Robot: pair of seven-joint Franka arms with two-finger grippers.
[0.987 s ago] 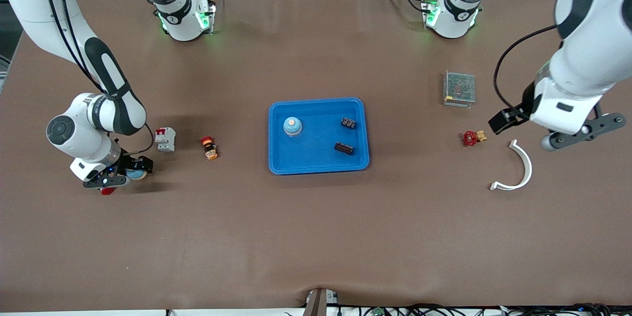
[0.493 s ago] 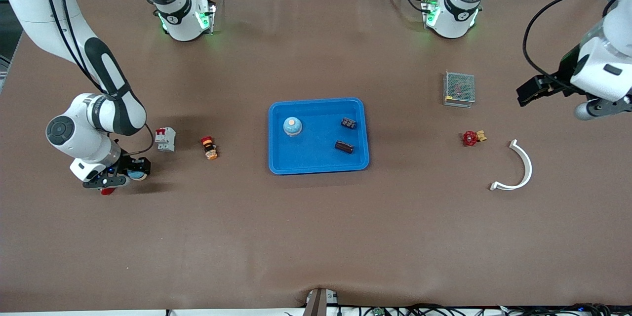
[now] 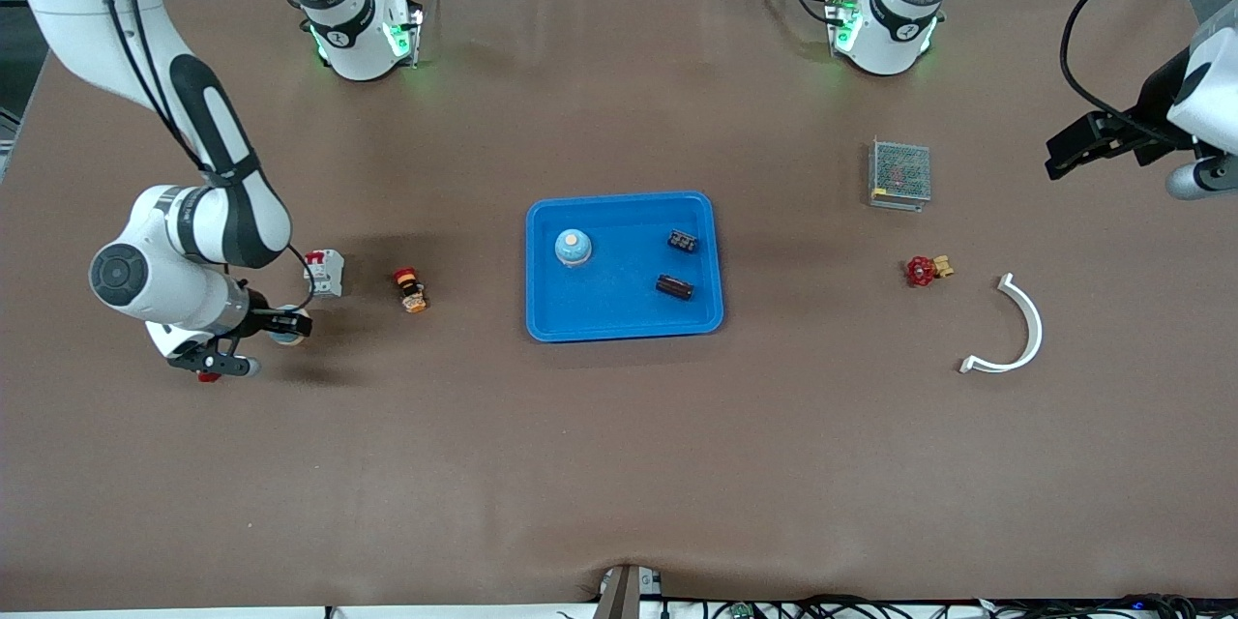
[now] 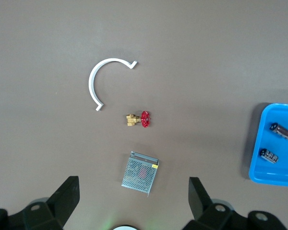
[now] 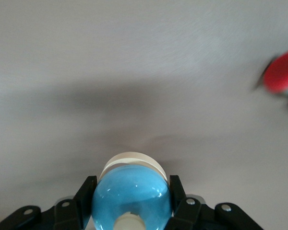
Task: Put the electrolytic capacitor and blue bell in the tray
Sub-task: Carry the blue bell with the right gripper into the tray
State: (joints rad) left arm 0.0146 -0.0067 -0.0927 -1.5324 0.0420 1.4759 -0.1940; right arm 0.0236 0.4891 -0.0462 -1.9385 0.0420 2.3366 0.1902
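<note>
Right wrist view shows right gripper (image 5: 131,203) clamping bell (image 5: 131,195).

A bright-blue rectangular tray (image 3: 624,319) with rounded corners and a raised rim is seen at the centre of the front view. A blue bell (image 3: 573,248) with a pale button on top stands upright in it, and two dark electrolytic capacitors (image 3: 683,240) (image 3: 674,287) lie on their sides in it. A second blue bell (image 5: 131,195) is clamped between the right gripper's fingers (image 5: 85,193) at the left of the front view.
</note>
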